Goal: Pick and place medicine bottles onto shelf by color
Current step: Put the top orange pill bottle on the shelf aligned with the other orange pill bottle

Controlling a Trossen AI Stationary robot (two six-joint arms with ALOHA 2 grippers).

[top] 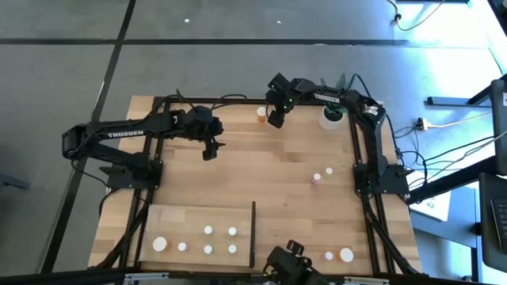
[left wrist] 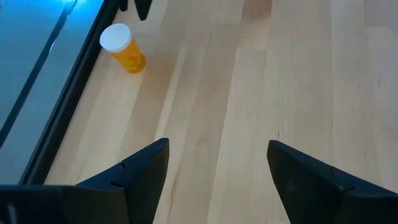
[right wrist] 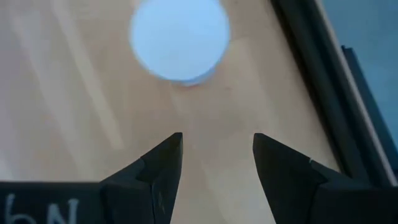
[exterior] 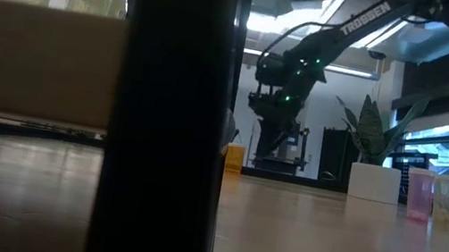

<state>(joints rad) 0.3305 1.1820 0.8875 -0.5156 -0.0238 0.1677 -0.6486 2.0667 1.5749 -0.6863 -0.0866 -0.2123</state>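
Observation:
An orange medicine bottle [top: 261, 113] with a white cap stands upright on the table near its far edge. My right gripper [top: 275, 120] hovers just to the right of it, open and empty. The right wrist view looks down on the bottle's cap [right wrist: 179, 40] ahead of the open fingers [right wrist: 217, 155]. My left gripper [top: 210, 150] is open and empty over bare table left of centre, and its wrist view shows the same orange bottle [left wrist: 124, 48] farther off. The shelf [top: 166, 218] at the near left carries several white-capped bottles. Its black strip [top: 253, 233] stands along its right edge.
A pink bottle [top: 317, 178] and a green bottle [top: 329, 170] stand right of centre. Two more bottles [top: 338, 255] stand at the near right. A white pot with a plant [top: 331, 119] stands at the far right corner. Black rails [top: 360, 150] frame the tabletop.

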